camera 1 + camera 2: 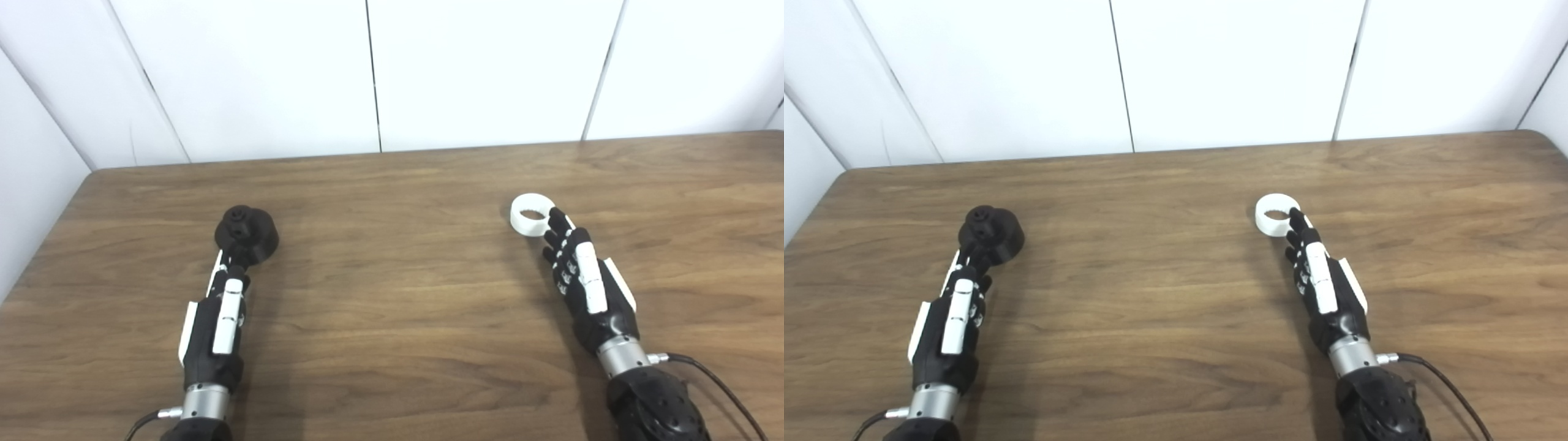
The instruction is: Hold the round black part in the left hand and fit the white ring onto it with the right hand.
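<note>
The round black part [247, 234] lies on the wooden table [392, 294] at the left. My left hand [219, 318] lies just in front of it, fingers stretched toward it and reaching its near edge, holding nothing. The white ring [531, 214] lies flat on the table at the right. My right hand [585, 282] is just in front of it, fingers extended, fingertips at the ring's near right rim, holding nothing. Both parts show in the right eye view too: the black part [990, 235] and the ring [1276, 214].
White wall panels [380, 73] stand behind the table's far edge. The table's left edge [37, 251] is near my left arm. A cable [716, 383] trails from my right wrist.
</note>
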Available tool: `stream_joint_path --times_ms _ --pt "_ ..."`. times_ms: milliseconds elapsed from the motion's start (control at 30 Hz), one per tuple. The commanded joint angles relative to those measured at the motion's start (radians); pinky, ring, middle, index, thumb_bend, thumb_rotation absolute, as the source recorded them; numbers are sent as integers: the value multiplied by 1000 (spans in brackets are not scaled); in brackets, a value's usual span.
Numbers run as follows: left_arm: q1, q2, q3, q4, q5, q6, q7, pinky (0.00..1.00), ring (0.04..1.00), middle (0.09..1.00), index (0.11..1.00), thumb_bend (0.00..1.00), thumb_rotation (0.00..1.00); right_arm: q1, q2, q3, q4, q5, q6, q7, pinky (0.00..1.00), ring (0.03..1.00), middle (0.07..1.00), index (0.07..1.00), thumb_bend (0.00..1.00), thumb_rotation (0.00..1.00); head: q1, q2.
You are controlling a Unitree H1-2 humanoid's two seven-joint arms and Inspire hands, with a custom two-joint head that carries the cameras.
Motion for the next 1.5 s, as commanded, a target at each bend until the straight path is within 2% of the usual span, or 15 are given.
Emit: stream_joint_path --times_ms 0,267,533,633,700,767,800,900,1067,1167,1233,1333,1467 --pt "-30 8 10 -16 -2 -36 10 1000 1000 1000 1000 492 805 -30 5 5 -19 7 -24 6 1000 1000 1000 969 532 1000 -2 1" --pt "-33 -10 34 -14 -21 -35 39 1000 1000 1000 979 479 748 -35 0 0 -7 22 -44 18 1000 1000 1000 972 507 1000 -5 -6" --pt "-40 -11 34 -11 -16 -32 41 1000 1000 1000 978 495 752 -36 -5 -9 -23 30 -16 12 1000 1000 1000 973 534 1000 6 -12" --pt "-40 -11 31 -11 -15 -39 35 1000 1000 1000 980 495 717 -37 -8 -11 -18 31 -21 13 1000 1000 1000 975 531 1000 19 -14" --pt "-37 5 23 -24 -18 -12 18 1000 1000 1000 989 575 619 -40 -14 -9 -9 35 -37 24 1000 1000 1000 984 523 1000 25 -16" --pt "-35 28 14 -41 4 26 14 1000 1000 1000 997 614 583 -43 -14 -10 -5 40 -40 26 1000 1000 1000 986 516 1000 33 -15" --pt "-32 50 3 -55 50 48 14 1000 1000 1000 1000 647 580 -44 -11 -12 -5 43 -33 23 1000 1000 1000 978 516 1000 35 -15" --pt "-30 81 -6 -77 88 76 11 1000 1000 1000 1000 643 521 -45 -9 -15 -8 48 -13 18 1000 1000 1000 972 533 1000 37 -16" --pt "-29 87 -12 -81 85 83 17 1000 1000 1000 1000 641 509 -45 -9 -14 -8 49 -12 18 1000 1000 1000 971 537 1000 37 -16" --pt "-59 182 1 -127 233 155 35 929 1000 1000 978 713 366 -51 -7 -6 9 30 -28 14 1000 1000 1000 964 525 1000 53 -20" --pt "-74 209 4 -137 281 173 36 909 999 1000 965 763 298 -53 -7 -5 13 32 -30 17 1000 1000 1000 965 520 1000 53 -20" --pt "-92 244 -7 -156 346 214 32 966 1000 1000 974 800 272 -55 -8 -5 22 30 -40 17 1000 1000 1000 965 518 1000 53 -21" --pt "-116 288 -25 -156 426 242 27 963 994 996 966 851 274 -57 -7 -7 27 32 -37 17 1000 1000 1000 964 527 1000 52 -24"
